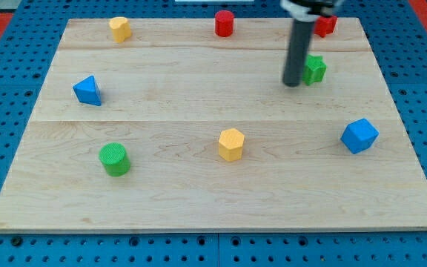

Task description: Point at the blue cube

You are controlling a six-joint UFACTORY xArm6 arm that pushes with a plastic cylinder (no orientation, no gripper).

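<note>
The blue cube (359, 136) lies on the wooden board at the view's right, turned on a corner. My tip (293, 84) is above and to the left of it, well apart from it. The tip stands right beside a green block (315, 69), just at that block's left side. The dark rod rises from the tip to the view's top edge.
A blue triangular block (87, 90) lies at the left. A green cylinder (114, 159) is at the lower left, a yellow hexagonal block (230, 144) at the centre bottom. A yellow block (120, 29), a red cylinder (224, 23) and a red block (325, 25) line the top.
</note>
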